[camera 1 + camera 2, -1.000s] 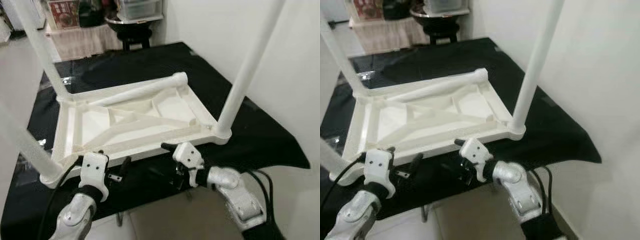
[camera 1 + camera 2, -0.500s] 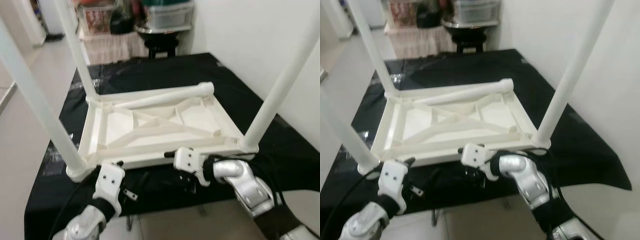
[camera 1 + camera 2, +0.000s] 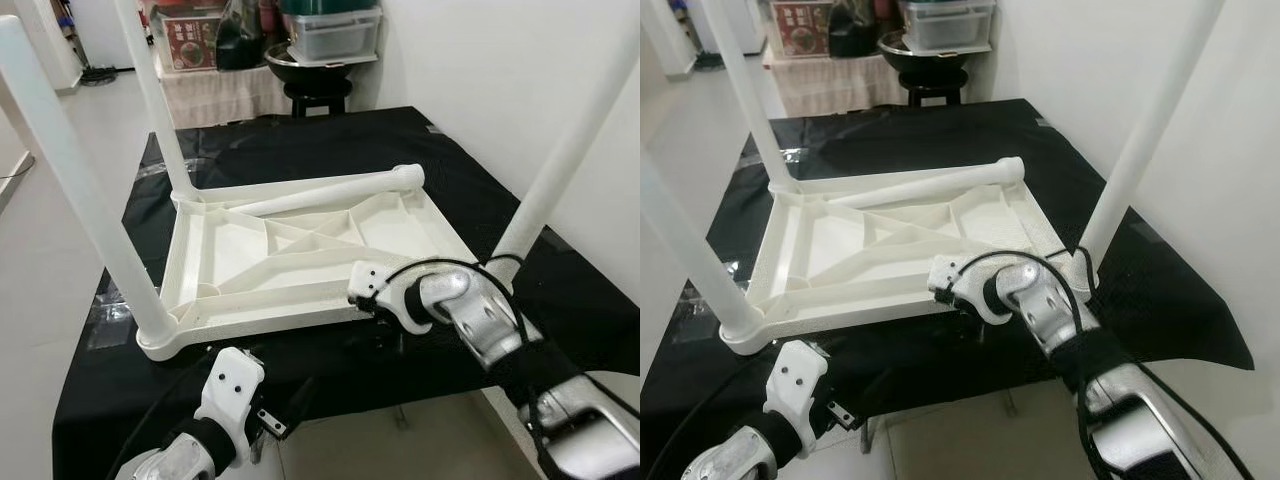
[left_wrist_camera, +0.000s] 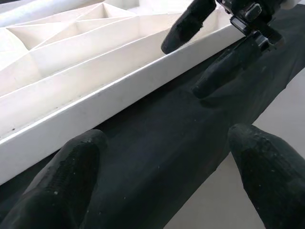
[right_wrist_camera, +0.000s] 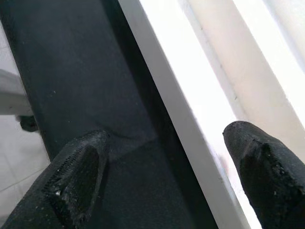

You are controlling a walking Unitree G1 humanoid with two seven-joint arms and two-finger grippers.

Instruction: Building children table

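The left gripper [image 4: 162, 176] hangs over the near edge of the black-covered counter [image 3: 480, 190], its fingers [image 4: 62, 186] spread apart. The white children table [image 3: 300, 255] lies upside down on the counter. The right gripper [image 5: 162, 167] straddles its near rim, fingers apart.

**Bright, even room light; wrist views soft up close**

Both eye views are well lit and sharp, with diffuse light and no hard shadows. The white table frame [image 3: 300, 250] reads pale and slightly washed out against the black cloth [image 3: 330, 150] over the tabletop, which swallows detail. A faint sheen lies on the cloth near its far left corner. The upright legs [image 3: 80, 190] bow towards the picture edges from lens distortion. In the right wrist view the frame's rim [image 5: 190, 109] glares to pure white. The black fingertips [image 4: 62, 186] of the left hand are blurred, too near for focus.
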